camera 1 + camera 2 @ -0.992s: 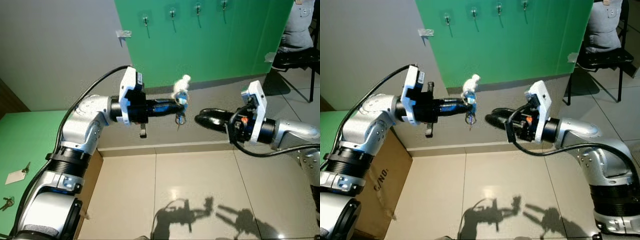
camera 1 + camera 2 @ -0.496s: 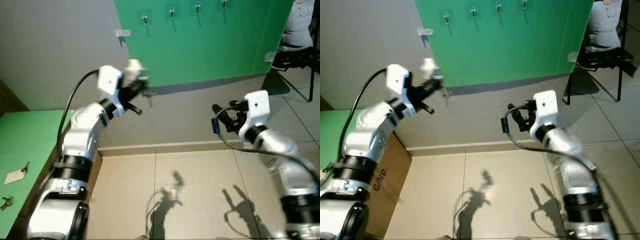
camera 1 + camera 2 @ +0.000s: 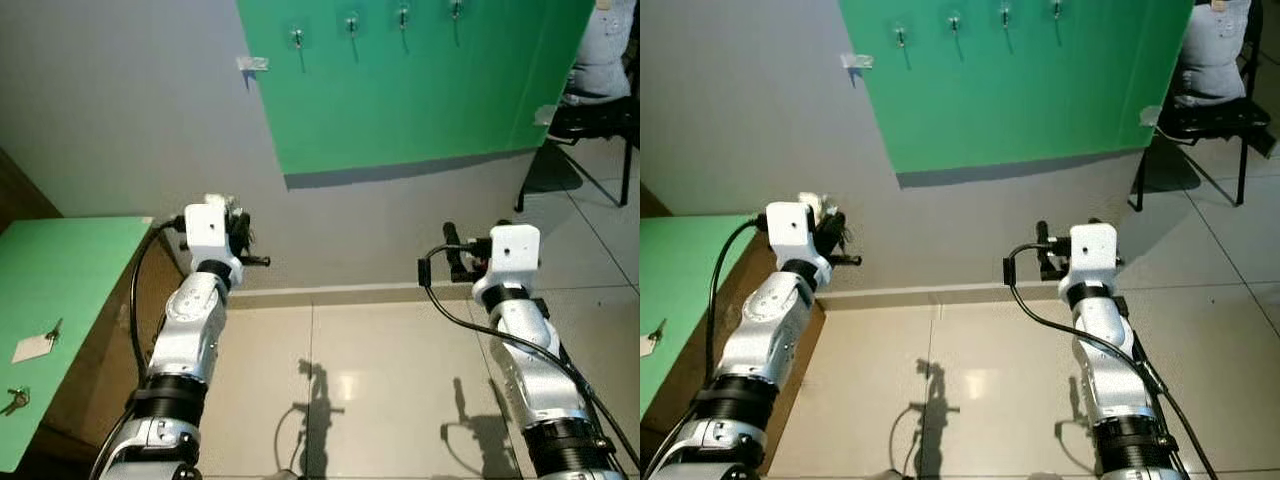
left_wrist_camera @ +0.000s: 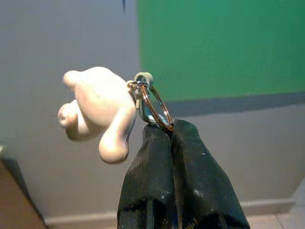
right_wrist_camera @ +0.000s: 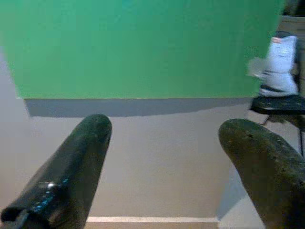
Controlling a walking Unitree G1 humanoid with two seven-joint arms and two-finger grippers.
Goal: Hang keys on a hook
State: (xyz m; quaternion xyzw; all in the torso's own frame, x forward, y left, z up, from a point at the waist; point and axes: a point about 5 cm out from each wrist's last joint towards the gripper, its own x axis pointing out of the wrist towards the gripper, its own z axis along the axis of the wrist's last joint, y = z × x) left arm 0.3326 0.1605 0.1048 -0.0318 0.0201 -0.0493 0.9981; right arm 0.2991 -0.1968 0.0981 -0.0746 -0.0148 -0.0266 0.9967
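My left gripper [image 4: 169, 128] is shut on a metal key ring [image 4: 155, 106], from which a white figure charm [image 4: 97, 110] hangs to one side. In the eye views that arm is drawn in close to my body at the left, with the charm [image 3: 234, 208] peeking past the wrist block. Its fingers point toward the grey wall, well below the hooks. Several small hooks [image 3: 352, 22] are spaced along the top of the green wall panel [image 3: 420, 90]. My right gripper [image 5: 166, 125] is open and holds nothing. It is raised at the right, facing the panel.
A green table [image 3: 70, 290] at the left carries another bunch of keys [image 3: 12, 402] and a tagged key [image 3: 35, 345]. A cardboard box [image 3: 800, 340] stands under it. A grey cushion [image 3: 603, 55] on a black chair is at the far right. A small bracket [image 3: 252, 63] juts from my left gripper.
Both arms have drawn back from the middle toward my body and now point at the wall. The keys went along in the left gripper. The right gripper has parted from them.
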